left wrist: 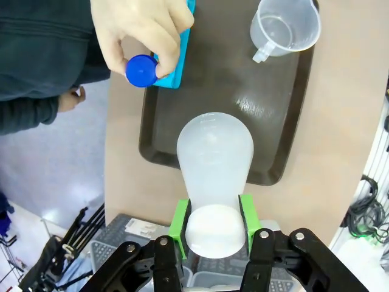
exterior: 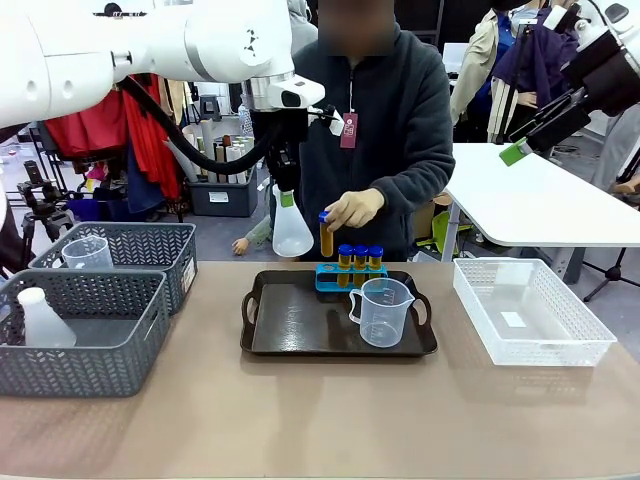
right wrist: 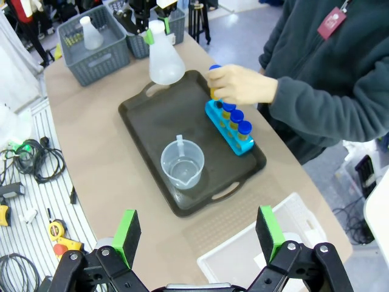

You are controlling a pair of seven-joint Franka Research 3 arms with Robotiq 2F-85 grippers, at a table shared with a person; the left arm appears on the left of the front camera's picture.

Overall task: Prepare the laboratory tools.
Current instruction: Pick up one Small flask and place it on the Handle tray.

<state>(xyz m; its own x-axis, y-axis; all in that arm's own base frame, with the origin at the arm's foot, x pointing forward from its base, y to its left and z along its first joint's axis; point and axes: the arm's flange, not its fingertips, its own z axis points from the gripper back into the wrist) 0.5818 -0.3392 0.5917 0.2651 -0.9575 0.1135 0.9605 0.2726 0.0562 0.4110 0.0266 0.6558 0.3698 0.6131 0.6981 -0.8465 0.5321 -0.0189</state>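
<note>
Flask held up over the tray by the left claw

The flask (exterior: 291,232) is gripped at its neck by the left claw (left wrist: 213,220), and its long axis is kept upright, with the wide bottom hanging down. It is held in the air above the far left corner of the tray (exterior: 300,322), so the bare tray floor lies straight below it, and a drop straight down is likely what is needed next. The cup (exterior: 381,311) is already stood on the right side of the tray. A tube (exterior: 326,234) is being lowered by the person's hand (exterior: 354,208) toward the rack (exterior: 345,280), just beside the flask, so a bump there could happen. The right claw (right wrist: 199,236) is spread wide with nothing in it, high up and well apart from the tray, so the left arm is much the nearer one
</note>
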